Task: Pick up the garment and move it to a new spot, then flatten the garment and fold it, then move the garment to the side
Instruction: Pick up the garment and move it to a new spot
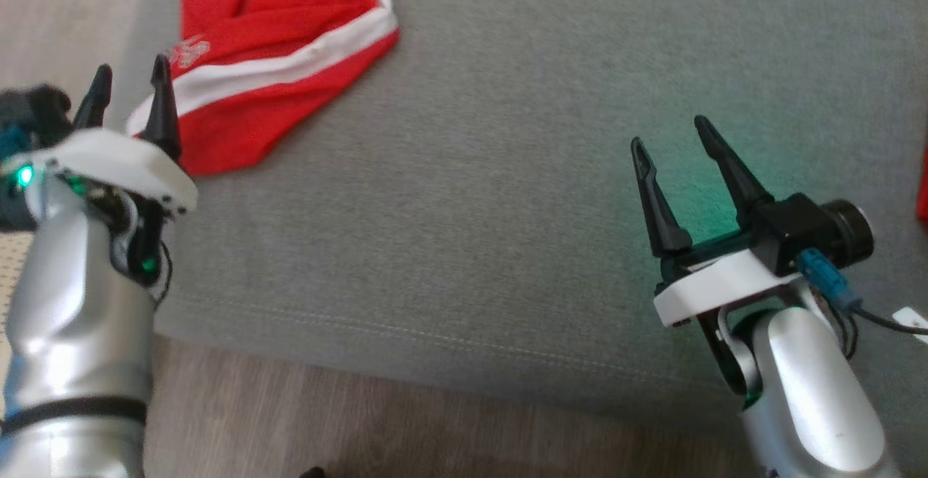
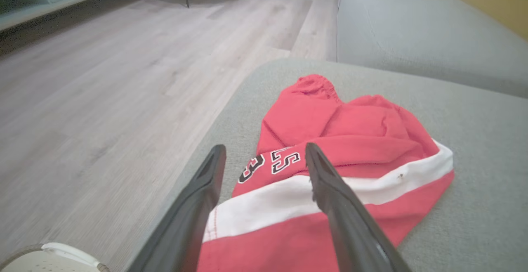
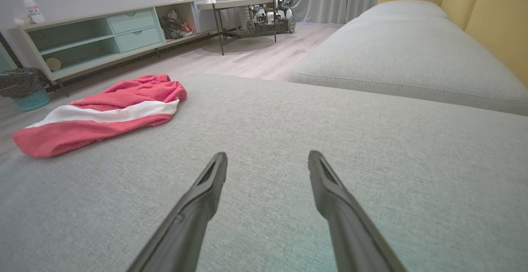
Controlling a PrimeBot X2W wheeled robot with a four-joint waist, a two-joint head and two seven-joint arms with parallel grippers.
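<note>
Red garment (image 1: 268, 50) with white stripe lies bunched near cushion's corner.

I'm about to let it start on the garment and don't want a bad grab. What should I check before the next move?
1. Left gripper jaws open and empty: ok.
2. Right gripper jaws open and empty: ok.
3. Left gripper aimed at the red garment: ok, it lies just beyond the jaws.
4. Garment lying flat: not ok, its top is bunched.
5. Bare cushion to move it onto: ok, ahead of the right gripper.
6. Left jaws clear of the fabric: cannot tell.
</note>
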